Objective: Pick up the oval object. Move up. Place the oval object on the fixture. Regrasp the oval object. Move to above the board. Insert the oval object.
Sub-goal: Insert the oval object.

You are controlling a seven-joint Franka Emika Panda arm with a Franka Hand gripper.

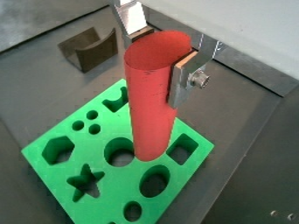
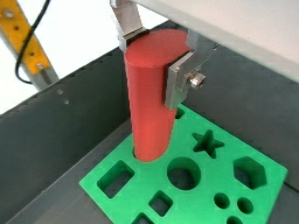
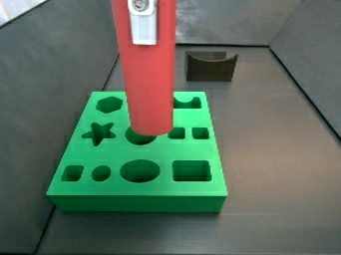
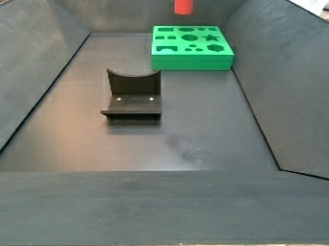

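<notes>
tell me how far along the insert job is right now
Looks done: the fixture stands empty, so pickup and regrasp seem finished. In hand: the end effector holds the red oval peg upright over the green board, its lower end clear above the board's top. Left: it has not entered a cutout yet; seating it and letting go remain.

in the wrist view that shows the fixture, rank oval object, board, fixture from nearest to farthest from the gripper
1. oval object: clamped upright between the fingers of the gripper.
2. board: directly below, under the peg's lower end.
3. fixture: off to the side, beyond the board.
</notes>
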